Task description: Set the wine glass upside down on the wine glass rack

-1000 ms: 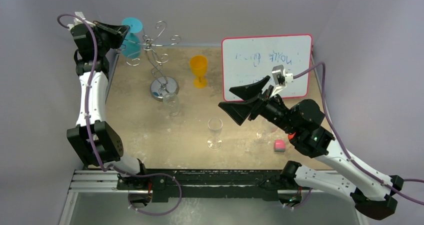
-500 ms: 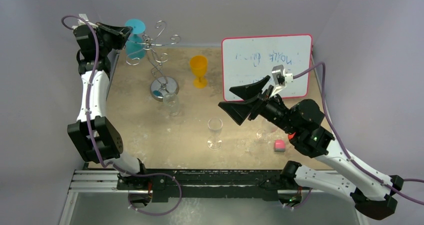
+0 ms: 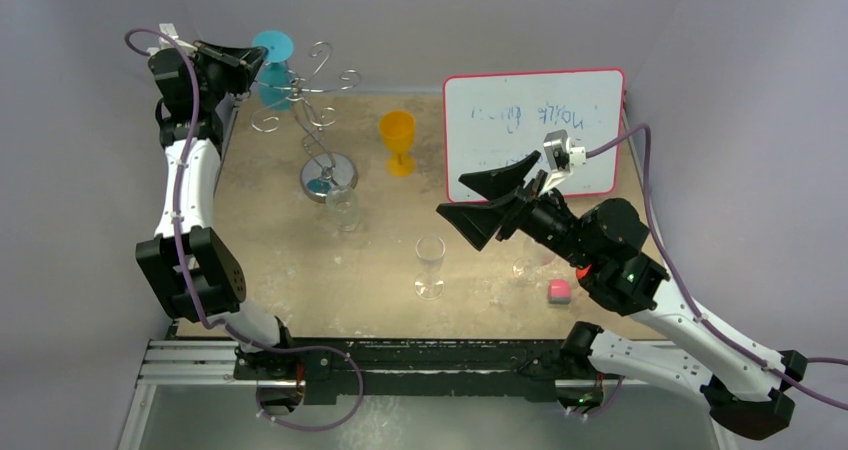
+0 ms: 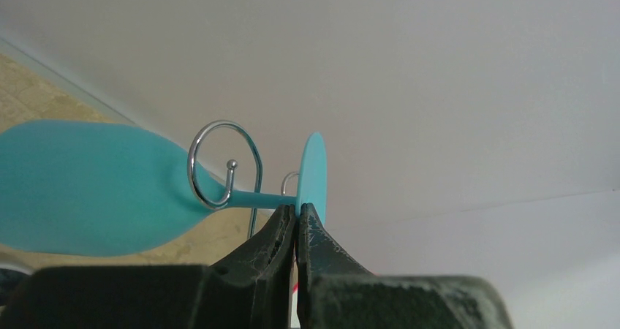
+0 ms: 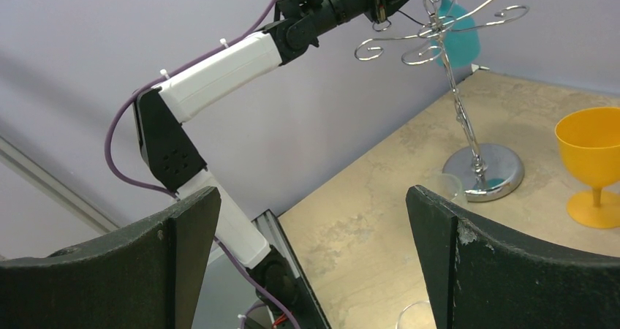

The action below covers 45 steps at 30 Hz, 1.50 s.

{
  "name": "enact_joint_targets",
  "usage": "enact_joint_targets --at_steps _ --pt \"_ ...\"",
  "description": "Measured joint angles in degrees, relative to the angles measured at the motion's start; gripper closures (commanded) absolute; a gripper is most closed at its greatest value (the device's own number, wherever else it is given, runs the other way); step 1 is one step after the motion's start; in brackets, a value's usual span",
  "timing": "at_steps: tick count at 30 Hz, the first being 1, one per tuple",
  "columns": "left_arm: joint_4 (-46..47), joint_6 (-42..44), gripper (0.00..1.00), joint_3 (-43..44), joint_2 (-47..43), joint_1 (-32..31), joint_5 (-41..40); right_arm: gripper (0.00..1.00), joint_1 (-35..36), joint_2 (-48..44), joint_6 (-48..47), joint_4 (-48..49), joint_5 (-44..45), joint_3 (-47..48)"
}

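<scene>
The wine glass (image 4: 88, 190) is teal plastic, and my left gripper (image 4: 297, 208) is shut on the rim of its round foot (image 4: 313, 172). Its stem passes through a curled ring (image 4: 219, 161) of the wine glass rack, the bowl beyond the ring. From above, the glass (image 3: 272, 70) hangs foot up at the rack's (image 3: 318, 95) far-left arm, with the left gripper (image 3: 255, 58) beside it. The rack's shiny round base (image 3: 328, 177) stands on the table. My right gripper (image 3: 485, 202) hovers open over the table's middle right with nothing in it; its own view (image 5: 314, 197) shows the rack (image 5: 457, 88) far off.
An orange goblet (image 3: 397, 140) stands right of the rack. Clear glasses (image 3: 522, 268) stand near the rack's base (image 3: 343, 208), mid-table (image 3: 430, 265) and under the right arm. A whiteboard (image 3: 533, 130) lies at the back right, a pink cube (image 3: 559, 290) near the right arm.
My left gripper has carried the teal glass slightly right, closer into the rack's curled arm. The right arm has not moved.
</scene>
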Motion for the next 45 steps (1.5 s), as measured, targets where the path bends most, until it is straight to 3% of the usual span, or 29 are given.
enact_joint_targets --at_steps 31,45 --pt "4.9 -0.79 1.0 3.65 4.13 -0.04 -2.03 0.0 0.0 -0.02 -0.46 -0.35 1.55 0.0" --pt "-1.73 2.86 0.97 5.2 4.13 -0.04 -5.35 0.0 0.0 -0.61 -0.61 -0.87 2.58 0.0"
